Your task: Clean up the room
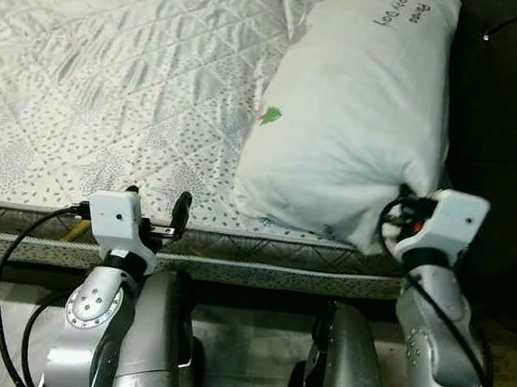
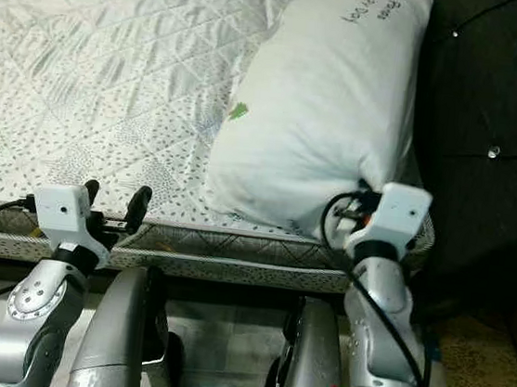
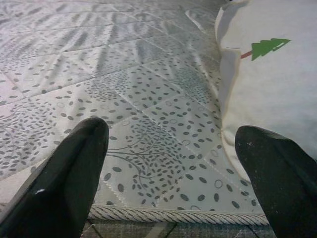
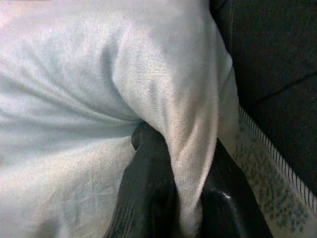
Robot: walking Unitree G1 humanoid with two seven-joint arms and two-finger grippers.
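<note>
Quilted bed (image 1: 114, 65) carries the pillow (image 1: 355, 121) by its headboard (image 1: 506, 110); right end effector (image 4: 173, 198) pinches its corner, left end effector (image 3: 173, 168) gapes idle. Next: drag the pillow straight.

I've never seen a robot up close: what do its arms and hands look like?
Both arms are silver metal with round bolted joints. Each wrist carries a small white box and looping black cables. The left gripper and right gripper each have two long black fingers. A small red mark sits low on the silver body.
</note>
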